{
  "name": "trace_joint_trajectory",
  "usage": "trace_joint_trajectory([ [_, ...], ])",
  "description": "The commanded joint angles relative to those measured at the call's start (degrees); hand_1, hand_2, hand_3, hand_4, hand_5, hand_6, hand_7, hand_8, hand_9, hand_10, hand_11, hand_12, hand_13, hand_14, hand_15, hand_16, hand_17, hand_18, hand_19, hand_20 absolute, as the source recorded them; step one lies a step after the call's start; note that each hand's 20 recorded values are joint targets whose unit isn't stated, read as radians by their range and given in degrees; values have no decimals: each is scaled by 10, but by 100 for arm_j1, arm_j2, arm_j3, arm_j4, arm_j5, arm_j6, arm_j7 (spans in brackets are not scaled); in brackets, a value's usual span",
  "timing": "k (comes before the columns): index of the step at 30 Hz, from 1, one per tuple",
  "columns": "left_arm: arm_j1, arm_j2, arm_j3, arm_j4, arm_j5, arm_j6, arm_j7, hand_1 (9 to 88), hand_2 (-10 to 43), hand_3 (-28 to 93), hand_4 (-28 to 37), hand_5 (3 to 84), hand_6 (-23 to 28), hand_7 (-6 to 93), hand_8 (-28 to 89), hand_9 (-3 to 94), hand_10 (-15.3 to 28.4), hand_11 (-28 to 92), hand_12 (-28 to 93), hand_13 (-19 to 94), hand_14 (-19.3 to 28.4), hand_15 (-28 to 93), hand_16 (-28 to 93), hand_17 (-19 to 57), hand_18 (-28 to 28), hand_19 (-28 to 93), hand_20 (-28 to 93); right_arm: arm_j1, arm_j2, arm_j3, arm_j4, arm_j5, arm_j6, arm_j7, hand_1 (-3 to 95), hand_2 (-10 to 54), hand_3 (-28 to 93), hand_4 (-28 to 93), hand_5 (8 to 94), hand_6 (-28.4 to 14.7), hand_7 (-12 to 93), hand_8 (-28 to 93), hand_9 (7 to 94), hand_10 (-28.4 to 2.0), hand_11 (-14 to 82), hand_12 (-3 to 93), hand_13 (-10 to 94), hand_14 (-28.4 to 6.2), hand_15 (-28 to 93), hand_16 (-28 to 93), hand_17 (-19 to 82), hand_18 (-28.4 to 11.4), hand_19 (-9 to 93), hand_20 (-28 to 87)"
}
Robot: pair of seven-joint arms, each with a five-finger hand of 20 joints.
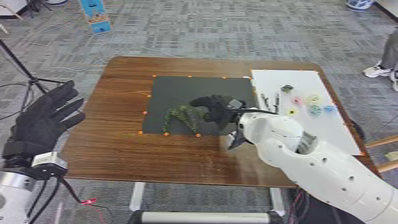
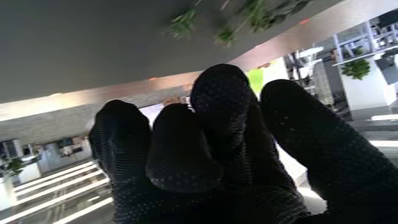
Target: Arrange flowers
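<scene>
The green sprigs (image 1: 184, 116) lie on the dark mat (image 1: 197, 87), and the right hand (image 1: 211, 106) is right beside them, its fingers drawn together, nearly shut; whether it touches them I can't tell. Farther right, small coloured blooms (image 1: 314, 109) sit on a white sheet (image 1: 315, 135). By the left side of the brown table (image 1: 111, 150), the left hand (image 1: 43, 117) has its fingers spread.
</scene>
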Motion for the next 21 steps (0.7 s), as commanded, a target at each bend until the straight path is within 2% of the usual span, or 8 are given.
trace_joint_trajectory([
  [1,7,-24,7,-14,-37,34,-47,215,-86,664,-283,238,22,183,-98,195,95,168,153,175,127,145,40,-128,221,386,69,2,-181,-36,-39,42,-194,-292,237,169,915,-43,333,-4,103,-95,777,-120,577,406,772,-84,841,375,501,-233,932,689],
  [6,2,-18,12,-11,-40,36,-43,215,-86,666,-283,238,22,184,-98,195,95,167,153,175,127,144,40,-129,221,386,69,-57,-180,-103,-97,52,-144,-416,236,172,916,-45,331,2,110,-101,777,-121,575,407,770,-85,841,376,499,-234,932,690],
  [13,-14,-13,28,-5,-41,29,-36,215,-86,667,-283,238,22,183,-99,195,94,169,153,176,127,147,41,-128,220,387,69,36,-296,-241,33,8,-350,-314,235,170,918,-47,340,5,115,-105,780,-120,578,403,772,-85,842,372,499,-233,932,688],
  [21,-32,-5,55,-3,-40,26,-55,214,-85,668,-283,238,22,184,-98,195,95,168,152,176,127,150,40,-128,220,386,69,164,-412,-345,180,-56,-197,-222,234,170,919,-45,340,2,113,-105,781,-119,579,403,774,-85,844,370,499,-234,932,689],
])
